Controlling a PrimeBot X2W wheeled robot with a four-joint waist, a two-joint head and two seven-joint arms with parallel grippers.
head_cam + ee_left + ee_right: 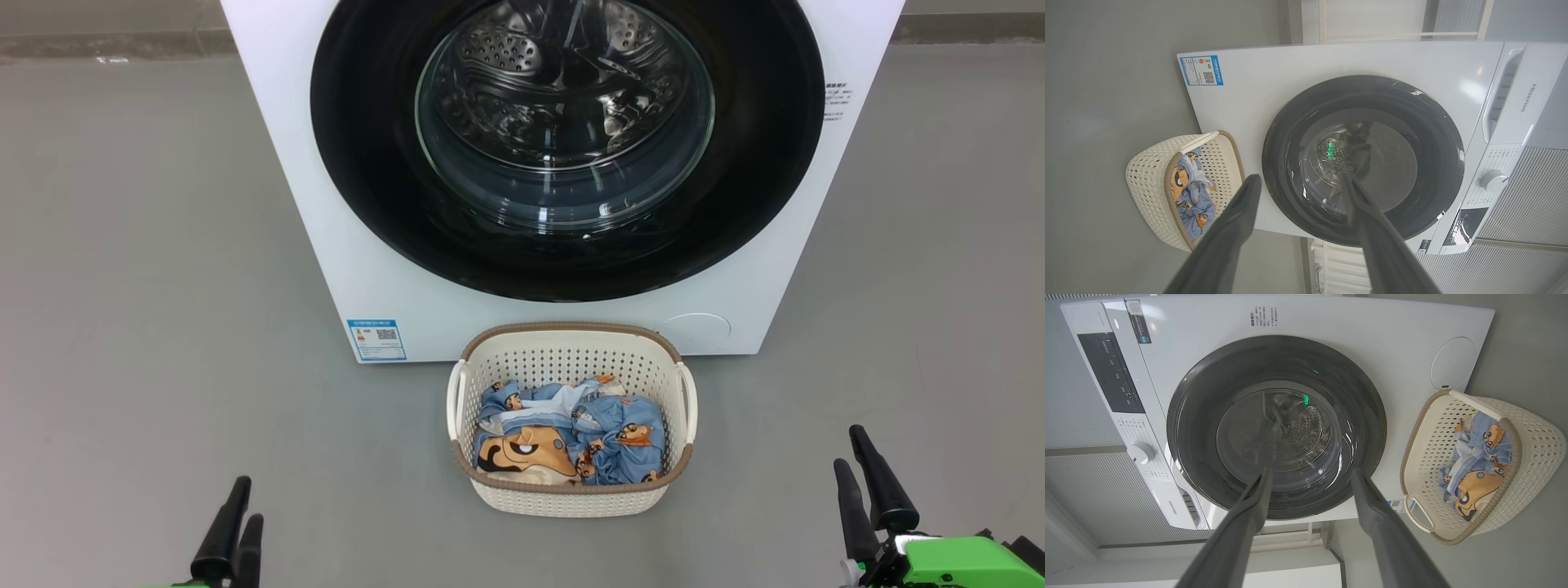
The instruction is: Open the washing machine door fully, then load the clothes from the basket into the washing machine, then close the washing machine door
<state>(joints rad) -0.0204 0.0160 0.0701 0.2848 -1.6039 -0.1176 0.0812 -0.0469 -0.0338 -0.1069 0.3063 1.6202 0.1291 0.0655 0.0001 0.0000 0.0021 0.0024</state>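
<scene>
Standing on the grey floor [122,327], the white washing machine [367,269] takes up the 12 o'clock part of the head view. Its round glossy black door [367,163] is shut flat against the front, and the steel drum [522,73] shows through the bulging glass.

At the door's 7 o'clock, low on the front, sits a blue label [376,339] with a QR code; its small print is too fine to read. More tiny dark print [834,100] lies at the door's 3 o'clock and is also unreadable. In the left wrist view the brand name [1523,98] reads "Hisense" on a pale panel near a white dial [1493,181]. A round white flap [694,331] sits at the door's 5 o'clock.

The cream basket [571,328] with its brown rim stands on the floor at the door's 6 o'clock, just in front of the machine. Inside lie the clothes [604,433], light blue with orange-brown bear faces. A large tan and black cartoon face lies at the heap's 7 o'clock.

The left hand [247,500] hovers at the basket's 8 o'clock and the right hand [847,447] at its 4 o'clock. Both are well apart from it, with fingers spread wide and holding nothing.
</scene>
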